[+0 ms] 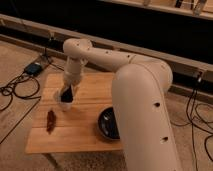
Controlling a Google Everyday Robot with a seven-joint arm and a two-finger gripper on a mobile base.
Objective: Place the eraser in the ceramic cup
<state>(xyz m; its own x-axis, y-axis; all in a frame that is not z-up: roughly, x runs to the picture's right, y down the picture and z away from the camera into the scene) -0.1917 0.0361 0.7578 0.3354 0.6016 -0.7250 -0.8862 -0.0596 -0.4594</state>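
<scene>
So the big white robot arm (135, 95) reaches over from the right and bends down at the left side of the light wooden worktop (80, 125). Its dark end effector (66, 95) sits right at the mouth of the small plain white ceramic cup (65, 104), which stands near the worktop's left edge, about halfway back. The end effector covers most of the cup's opening, so only the cup's lower wall shows under it. I honestly cannot tell how the end effector is set, and the eraser isn't something I can pick out from here. In front of the cup, close to the left edge, lies a small reddish-brown object (51, 121). Over on the right, partly tucked behind the arm, is a wide dark round bowl (107, 123). Black cables (20, 90) trail across the floor left of the worktop.
</scene>
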